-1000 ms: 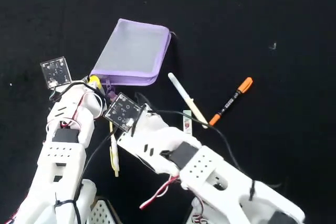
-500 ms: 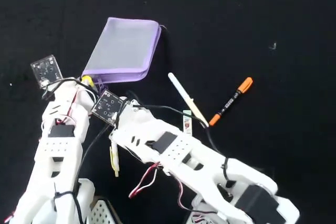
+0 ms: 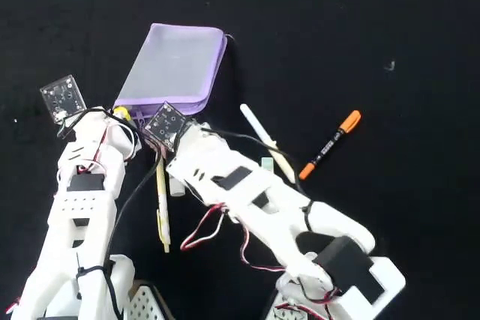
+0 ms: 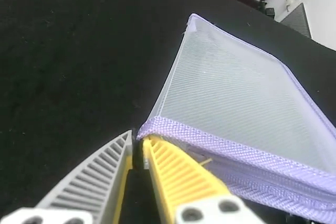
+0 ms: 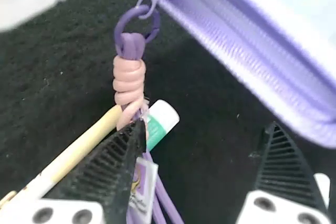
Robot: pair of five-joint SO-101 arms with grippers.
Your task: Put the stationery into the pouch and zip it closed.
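While the left hand (image 4: 140, 148) is clenching a corner of the pouch (image 4: 247, 98), the right hand (image 5: 206, 129) is hanging released, jaws apart, beside the zipper cord (image 5: 128, 80).

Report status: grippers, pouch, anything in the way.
Left gripper shut on pouch corner. Right gripper open beside zipper cord. Orange marker, white pen not yet inside.

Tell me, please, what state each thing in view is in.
Purple mesh zip pouch: zip shut along the visible stretch.
Black marker with orange cap: capped, lying outside the pouch.
Left hand: shut on the pouch's corner.
Right hand: open, beside the zip's pink pull cord.
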